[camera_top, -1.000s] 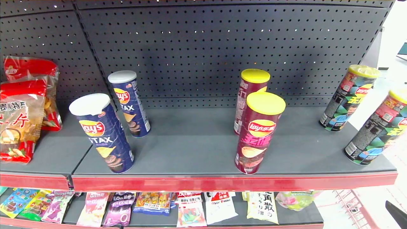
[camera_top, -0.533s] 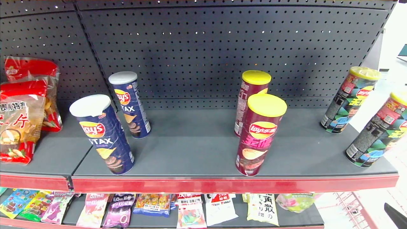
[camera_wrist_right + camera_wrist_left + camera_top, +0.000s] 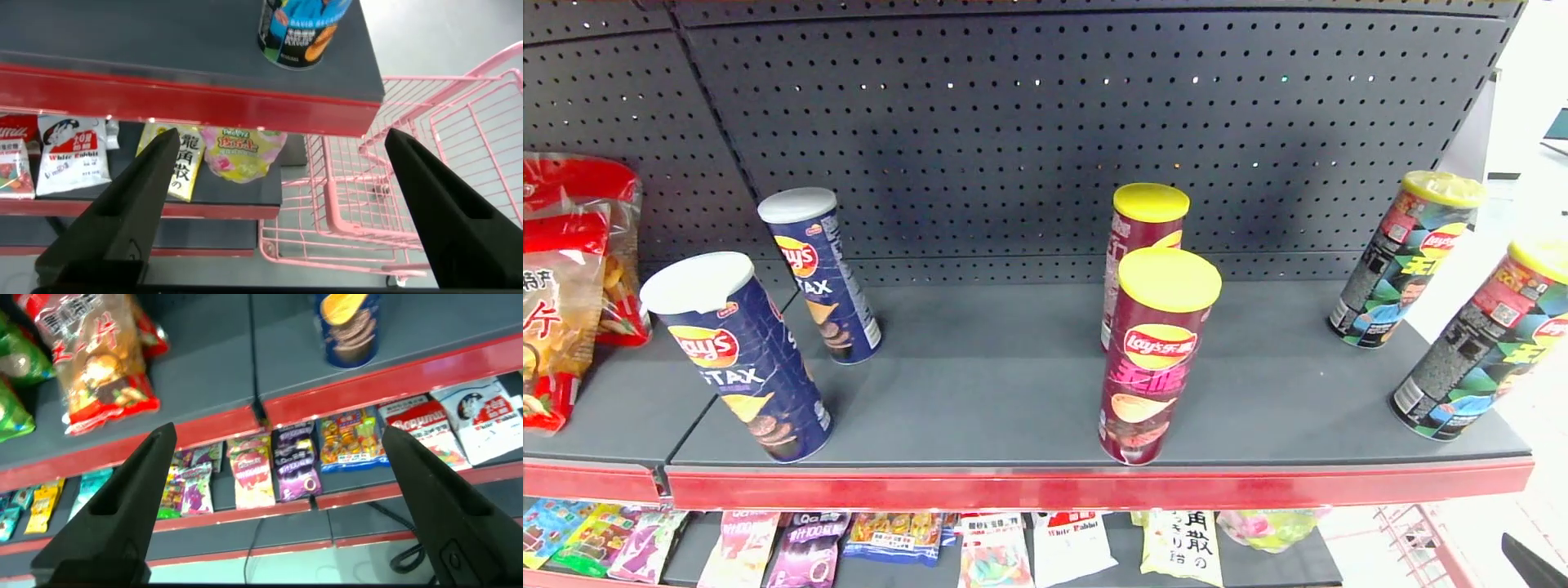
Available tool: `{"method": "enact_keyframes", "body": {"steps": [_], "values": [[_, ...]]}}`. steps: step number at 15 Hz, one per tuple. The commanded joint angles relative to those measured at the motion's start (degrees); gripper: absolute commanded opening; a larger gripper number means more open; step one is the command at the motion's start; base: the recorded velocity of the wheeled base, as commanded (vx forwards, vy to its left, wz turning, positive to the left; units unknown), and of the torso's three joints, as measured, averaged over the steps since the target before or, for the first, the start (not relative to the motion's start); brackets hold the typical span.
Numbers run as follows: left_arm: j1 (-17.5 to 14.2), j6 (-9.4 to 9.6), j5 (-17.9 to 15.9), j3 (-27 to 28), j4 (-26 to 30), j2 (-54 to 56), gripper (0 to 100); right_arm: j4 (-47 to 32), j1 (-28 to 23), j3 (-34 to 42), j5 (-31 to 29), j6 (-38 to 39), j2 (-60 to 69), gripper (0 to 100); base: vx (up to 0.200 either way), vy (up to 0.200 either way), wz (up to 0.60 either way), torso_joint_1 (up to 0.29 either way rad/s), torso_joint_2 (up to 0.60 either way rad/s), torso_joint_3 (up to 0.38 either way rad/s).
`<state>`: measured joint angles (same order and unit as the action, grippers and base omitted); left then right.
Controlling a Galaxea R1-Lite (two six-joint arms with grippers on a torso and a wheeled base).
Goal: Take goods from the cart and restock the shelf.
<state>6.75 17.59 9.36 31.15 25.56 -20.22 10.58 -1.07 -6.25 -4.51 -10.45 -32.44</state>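
Pink cart (image 3: 441, 163) stands beside the shelf (image 3: 163, 94) in right wrist view, at five o'clock in head view; left gripper (image 3: 278, 433) and right gripper (image 3: 282, 135) fingers spread.

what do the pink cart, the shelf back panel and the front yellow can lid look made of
Pink cart: thin wire grid, probably coated metal.
Shelf back panel: dark matte sheet with rows of punched holes, likely painted steel.
Front yellow can lid: smooth, slightly shiny cap, likely plastic.

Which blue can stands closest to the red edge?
The left blue can, right by the red edge; the other blue can stands back near the wall.
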Motion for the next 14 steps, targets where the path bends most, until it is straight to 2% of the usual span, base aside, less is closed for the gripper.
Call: {"method": "enact_keyframes", "body": {"steps": [1,5,8,9,10,11,13,14], "values": [[0.0,-0.01,0.0,-0.3,0.0,0.1,100,0.1,0.0,0.1,0.0,0.0,-0.1,100,0.000,0.000,0.00,0.000,0.00,0.000],[0.0,0.07,0.0,-1.5,0.0,2.6,100,0.1,0.0,0.6,0.2,0.0,0.4,100,0.000,0.000,0.00,0.000,0.00,0.000],[0.8,0.51,-0.2,-8.1,-0.2,12.8,100,0.1,-0.2,3.6,-0.1,0.4,7.9,100,0.000,0.000,0.00,0.000,0.00,0.000],[0.8,-0.63,0.0,-10.6,-1.2,15.6,100,0.1,-0.1,5.6,0.5,0.4,12.6,100,0.000,0.000,0.00,0.000,0.00,0.000],[0.8,-4.06,0.0,-12.0,-3.9,15.3,100,-0.7,0.2,6.3,0.6,0.5,16.5,100,0.000,0.000,0.00,0.000,0.00,0.000],[0.8,-9.59,-0.2,-15.8,-9.1,15.3,100,-7.2,0.5,6.0,1.8,0.9,24.4,100,0.000,0.000,0.00,0.000,0.00,0.000],[0.8,-11.09,2.2,-22.6,-15.1,15.3,100,-10.8,0.6,4.4,3.3,3.9,30.8,100,0.000,0.000,0.00,0.000,0.00,0.000],[0.7,-11.35,1.7,-25.3,-17.8,15.3,100,-10.6,0.9,4.6,3.2,4.6,32.4,100,0.000,0.000,0.00,0.000,0.00,0.000]]}}
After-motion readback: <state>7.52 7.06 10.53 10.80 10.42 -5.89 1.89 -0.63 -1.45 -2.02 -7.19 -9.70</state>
